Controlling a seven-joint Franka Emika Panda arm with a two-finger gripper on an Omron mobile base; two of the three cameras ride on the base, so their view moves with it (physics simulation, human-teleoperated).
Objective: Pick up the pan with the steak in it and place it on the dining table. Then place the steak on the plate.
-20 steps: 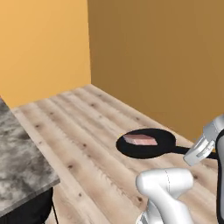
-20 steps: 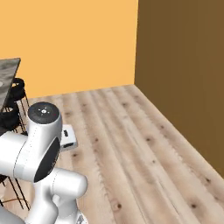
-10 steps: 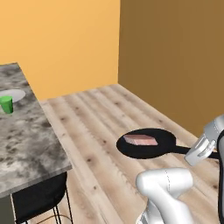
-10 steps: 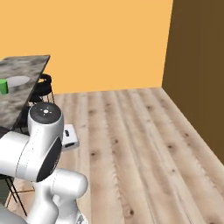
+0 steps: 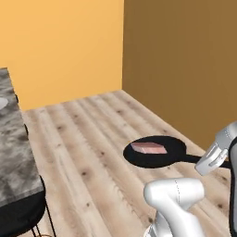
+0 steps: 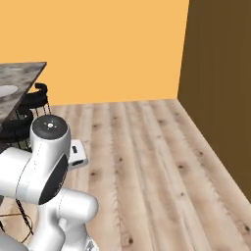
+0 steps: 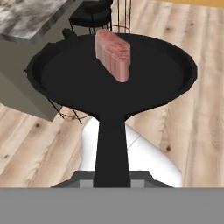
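The black pan (image 5: 155, 152) hangs level above the wooden floor, with the pinkish-red steak (image 5: 149, 148) lying in its middle. My gripper (image 5: 204, 161) is shut on the end of the pan's long handle (image 5: 192, 159). In the hand view the pan (image 7: 113, 76) spreads out ahead with the steak (image 7: 113, 53) towards its far side, and the handle (image 7: 111, 144) runs back to the hand. The dining table (image 5: 11, 152) lies at the left, well away from the pan. On its granite top (image 6: 22, 78) a sliver of the white plate (image 6: 7, 90) shows at the frame edge.
Black bar stools (image 6: 29, 105) stand beside the table, one close under its near end (image 5: 18, 217). An orange wall and a darker brown wall (image 5: 185, 60) meet in the corner ahead. Bare wooden floor (image 6: 157, 157) stretches between the table and the brown wall.
The whole picture has shifted, so the base has moved: the table has slid towards the left edge and the green cup has left the view. The pan stays held the same way.
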